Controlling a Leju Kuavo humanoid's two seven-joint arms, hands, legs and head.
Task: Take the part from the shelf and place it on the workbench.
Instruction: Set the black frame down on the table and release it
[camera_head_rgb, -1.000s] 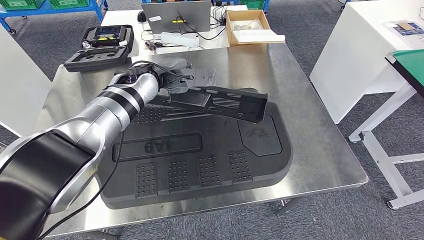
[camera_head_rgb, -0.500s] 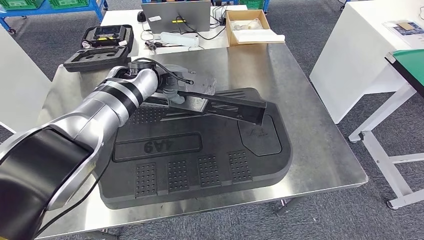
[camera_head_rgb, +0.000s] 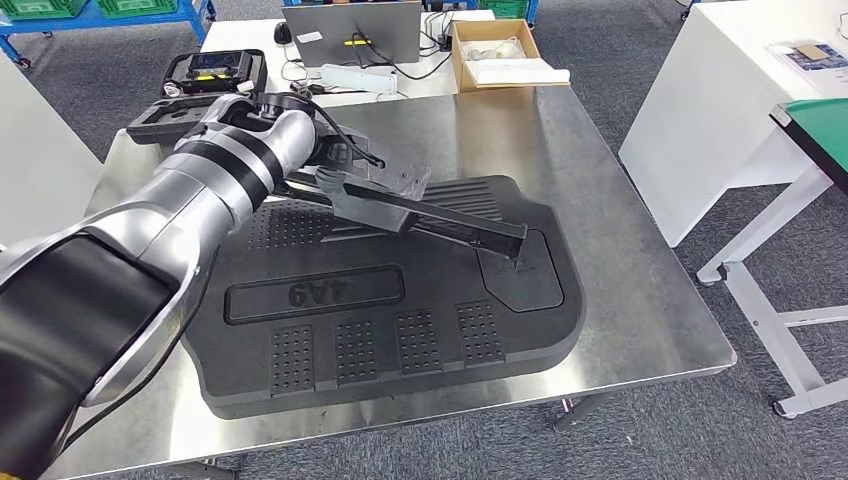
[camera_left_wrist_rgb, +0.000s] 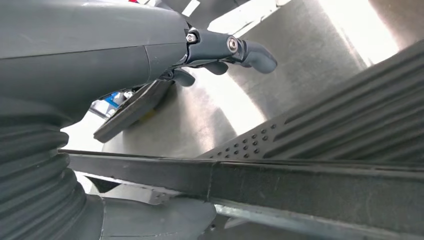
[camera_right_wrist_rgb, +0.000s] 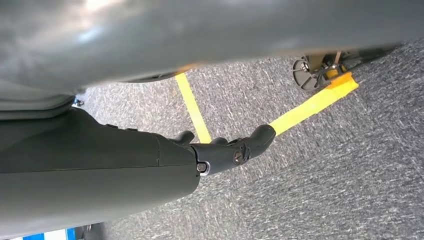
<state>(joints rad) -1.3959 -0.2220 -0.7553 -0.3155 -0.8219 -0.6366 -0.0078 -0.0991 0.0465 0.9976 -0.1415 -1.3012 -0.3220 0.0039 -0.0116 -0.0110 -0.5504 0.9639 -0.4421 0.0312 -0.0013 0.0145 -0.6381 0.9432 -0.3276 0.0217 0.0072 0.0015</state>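
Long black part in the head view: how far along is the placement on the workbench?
Done: the long black part is off the shelf and over the steel workbench. In hand: the left hand holds one end, raised; the far end appears to touch the big black panel lying on the bench. Left: lower the held end and let go. The right hand hangs over the carpet, holding nothing.

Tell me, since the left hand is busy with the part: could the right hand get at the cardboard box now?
Probably not. The right hand hangs over grey carpet, while the cardboard box sits beyond the workbench.
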